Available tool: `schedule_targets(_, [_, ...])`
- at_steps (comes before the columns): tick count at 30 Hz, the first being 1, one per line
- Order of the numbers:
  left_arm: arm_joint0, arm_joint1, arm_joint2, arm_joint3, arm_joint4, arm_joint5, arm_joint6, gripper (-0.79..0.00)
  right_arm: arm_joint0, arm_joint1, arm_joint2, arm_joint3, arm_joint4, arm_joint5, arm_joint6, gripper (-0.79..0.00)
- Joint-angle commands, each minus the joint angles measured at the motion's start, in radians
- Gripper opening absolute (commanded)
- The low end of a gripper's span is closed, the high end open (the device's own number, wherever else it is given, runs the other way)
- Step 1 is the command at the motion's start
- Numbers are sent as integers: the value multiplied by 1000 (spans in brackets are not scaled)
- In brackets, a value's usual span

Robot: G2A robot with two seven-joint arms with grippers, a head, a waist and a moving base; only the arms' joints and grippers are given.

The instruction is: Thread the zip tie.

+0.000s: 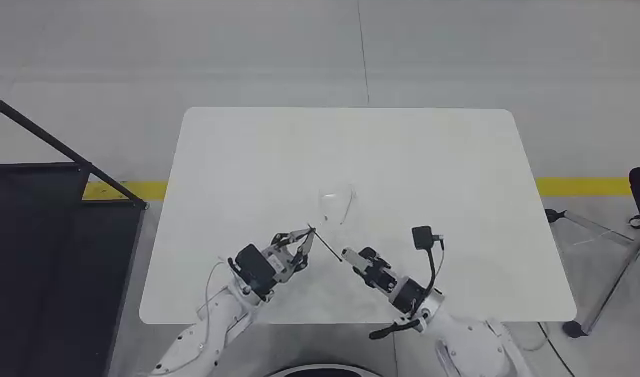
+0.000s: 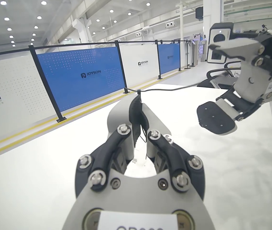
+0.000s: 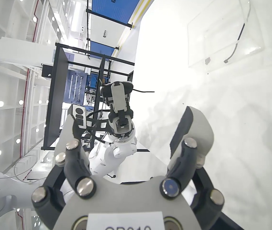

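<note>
My left gripper (image 1: 303,239) (image 2: 138,104) is shut on a black zip tie (image 1: 326,244) (image 2: 164,89), well above the white table (image 1: 420,157) near its front edge. The tie's head sticks up from the fingertips and its thin strap runs out sideways toward my right gripper (image 1: 350,256) (image 2: 207,80). That gripper (image 3: 131,118) is open and holds nothing; the strap's free end lies close to the gap between its fingers. In the right wrist view the left gripper (image 3: 116,92) faces me, with the zip tie (image 3: 145,91) jutting from it.
A clear shallow tray (image 1: 336,205) (image 3: 224,29) lies on the table just beyond both grippers, with another zip tie (image 3: 234,46) inside. The table's far and right parts are bare. A black-framed barrier stands left of the table.
</note>
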State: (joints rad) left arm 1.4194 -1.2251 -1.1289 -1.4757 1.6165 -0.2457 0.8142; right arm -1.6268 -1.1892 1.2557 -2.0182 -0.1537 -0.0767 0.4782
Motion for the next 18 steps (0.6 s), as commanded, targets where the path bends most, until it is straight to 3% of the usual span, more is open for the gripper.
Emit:
schedule_targets(1, [1, -1, 1, 3, 3, 12, 2, -785, -6, 1, 0, -12, 0, -3, 5, 0])
schedule_targets(4, [3, -3, 6, 5, 13, 47, 3, -785, -10, 1, -16, -32, -19, 11, -4, 0])
schedule_targets(6, [1, -3, 10, 8, 15, 48, 3, -785, -5, -1, -29, -38, -24, 22, -11, -160])
schedule_targets(8, [-2, -4, 11, 10, 19, 55, 4, -785, 3, -2, -41, -38, -17, 31, -9, -403])
schedule_targets(9, [-2, -5, 13, 12, 20, 59, 4, -785, 8, -3, -45, -37, -15, 35, -11, -446])
schedule_targets(16, [-7, -6, 17, 18, 21, 63, 5, -785, 41, -7, -76, -20, -19, 64, -17, -650])
schedule_targets(18, [-8, -6, 20, 20, 24, 63, 5, -785, 45, -7, -80, -18, -18, 66, -20, -656])
